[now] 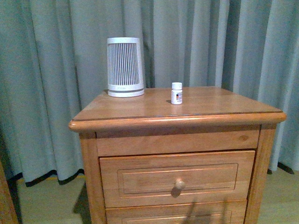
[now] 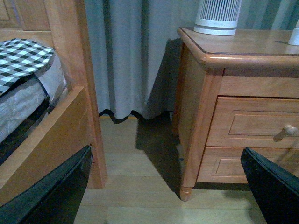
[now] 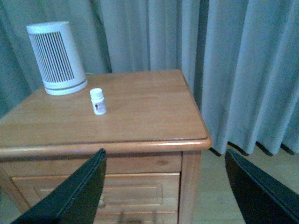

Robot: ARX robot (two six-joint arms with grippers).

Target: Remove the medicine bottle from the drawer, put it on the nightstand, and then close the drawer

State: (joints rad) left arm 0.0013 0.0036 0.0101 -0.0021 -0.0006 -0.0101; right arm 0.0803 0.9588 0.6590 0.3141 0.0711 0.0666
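The medicine bottle [image 1: 176,93] stands upright on the nightstand [image 1: 210,109] top, right of centre; it also shows in the right wrist view [image 3: 97,101] and at the edge of the left wrist view [image 2: 294,36]. The drawer [image 1: 177,178] is shut flush, its round knob [image 1: 179,184] showing. Neither arm shows in the front view. My left gripper [image 2: 168,186] is open and empty, back in front of the nightstand, facing the gap between it and the bed frame. My right gripper [image 3: 166,186] is open and empty, back from the nightstand's front right corner.
A large white ribbed cylinder device [image 1: 124,67] stands at the top's back left. Grey curtains [image 1: 210,42] hang behind. A wooden bed frame [image 2: 60,135] with checked bedding [image 2: 21,58] stands left of the nightstand, with a strip of wood floor [image 2: 140,163] between. The lower drawer [image 1: 177,217] is shut.
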